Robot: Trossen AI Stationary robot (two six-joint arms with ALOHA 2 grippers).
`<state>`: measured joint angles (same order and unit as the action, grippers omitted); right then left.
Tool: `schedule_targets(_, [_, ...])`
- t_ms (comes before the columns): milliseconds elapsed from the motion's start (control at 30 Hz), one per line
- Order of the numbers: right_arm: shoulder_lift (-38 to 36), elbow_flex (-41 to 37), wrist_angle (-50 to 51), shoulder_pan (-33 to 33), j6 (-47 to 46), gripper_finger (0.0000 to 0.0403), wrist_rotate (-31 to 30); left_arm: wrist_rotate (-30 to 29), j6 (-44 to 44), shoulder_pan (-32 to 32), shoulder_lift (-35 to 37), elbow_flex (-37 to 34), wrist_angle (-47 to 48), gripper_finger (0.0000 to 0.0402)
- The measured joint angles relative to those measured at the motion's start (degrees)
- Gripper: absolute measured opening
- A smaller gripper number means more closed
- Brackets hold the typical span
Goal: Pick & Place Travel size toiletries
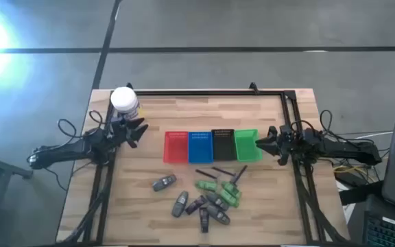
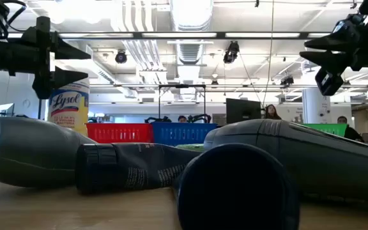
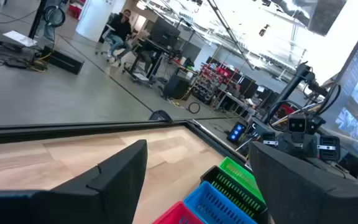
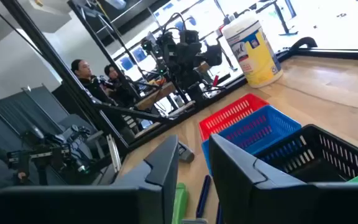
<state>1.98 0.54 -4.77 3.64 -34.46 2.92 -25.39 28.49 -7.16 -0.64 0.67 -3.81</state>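
The toiletries lie loose on the near middle of the table: dark grey oblong bottles (image 1: 199,206), bright green small bottles (image 1: 223,193) and thin black sticks (image 1: 208,173). In the low view, grey bottles (image 2: 126,166) fill the foreground. My left gripper (image 1: 138,131) (image 3: 197,186) hovers open above the table's left side, beside the jar and left of the red tray. My right gripper (image 1: 259,145) (image 4: 194,171) hovers nearly shut at the right, just beside the green tray. Both grippers hang well above the tabletop in the low view, left (image 2: 91,64) and right (image 2: 305,54).
Four slotted trays stand in a row mid-table: red (image 1: 176,147), blue (image 1: 199,146), black (image 1: 223,145), green (image 1: 246,145). A white-lidded yellowish jar (image 1: 124,101) stands at the far left corner. A black frame rail (image 1: 204,92) runs along the far edge. People sit in the room beyond.
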Motion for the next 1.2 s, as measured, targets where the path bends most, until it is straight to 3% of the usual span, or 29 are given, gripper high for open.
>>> schedule_targets(1200, [0.0, 0.0, 0.0, 0.0, 0.0, 0.0174, 0.0, 0.0, 0.0, 0.0, 0.0, 0.0, 0.0, 0.0287])
